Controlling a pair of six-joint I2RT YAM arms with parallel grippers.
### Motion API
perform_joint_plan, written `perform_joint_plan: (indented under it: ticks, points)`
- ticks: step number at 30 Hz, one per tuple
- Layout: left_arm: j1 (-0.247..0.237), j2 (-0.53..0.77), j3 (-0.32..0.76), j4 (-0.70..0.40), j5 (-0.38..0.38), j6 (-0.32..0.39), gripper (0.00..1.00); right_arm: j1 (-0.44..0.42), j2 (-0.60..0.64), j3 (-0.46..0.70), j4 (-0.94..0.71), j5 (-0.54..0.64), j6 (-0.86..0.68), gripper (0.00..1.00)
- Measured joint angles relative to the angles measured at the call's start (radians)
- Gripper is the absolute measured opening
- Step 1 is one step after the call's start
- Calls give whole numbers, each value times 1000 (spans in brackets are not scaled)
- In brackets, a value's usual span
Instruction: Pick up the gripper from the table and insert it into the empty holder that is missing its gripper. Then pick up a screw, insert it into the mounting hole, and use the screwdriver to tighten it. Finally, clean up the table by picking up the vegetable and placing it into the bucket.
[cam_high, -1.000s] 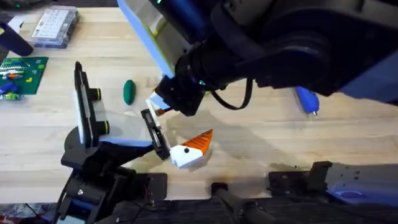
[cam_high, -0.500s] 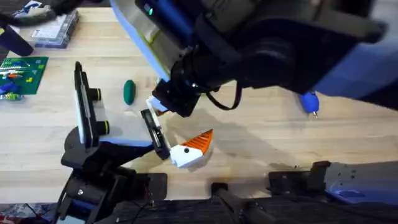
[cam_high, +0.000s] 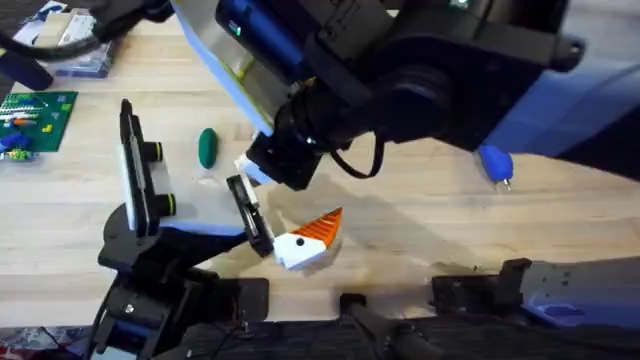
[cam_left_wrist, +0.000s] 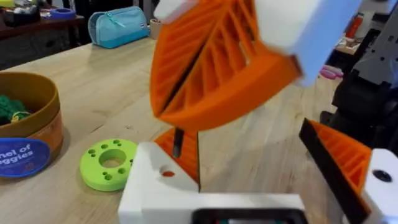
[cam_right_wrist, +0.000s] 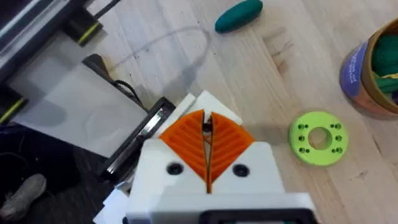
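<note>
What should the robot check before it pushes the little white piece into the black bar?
1. The right pincer is shut on the gripper: not ok, it is shut on a screw.
2. The gripper is near the holder, by its far end: ok.
3. The gripper is lined up with the holder's slot: cannot tell.
4. The screwdriver lies free on the table: ok.
5. The vegetable is in the bucket: not ok, it is on the table.
</note>
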Motion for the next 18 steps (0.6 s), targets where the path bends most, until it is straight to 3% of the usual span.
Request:
perform_joint_plan:
  ticks: [2, 7, 10, 14, 18]
  points:
    - [0, 0, 0, 0, 0, 0, 990, 0, 0, 0, -4, 0, 0, 181]
    - [0, 0, 0, 0, 0, -1, 990, -2, 0, 0, -5, 6, 0, 644]
    - [0, 0, 0, 0, -1, -5, 990, -13, 0, 0, -6, 19, 0, 849]
    - [1, 0, 0, 0, -1, -9, 990, -18, 0, 0, -6, 33, -1, 980]
    - [1, 0, 0, 0, -1, -12, 990, -19, -1, 0, -6, 38, -2, 993]
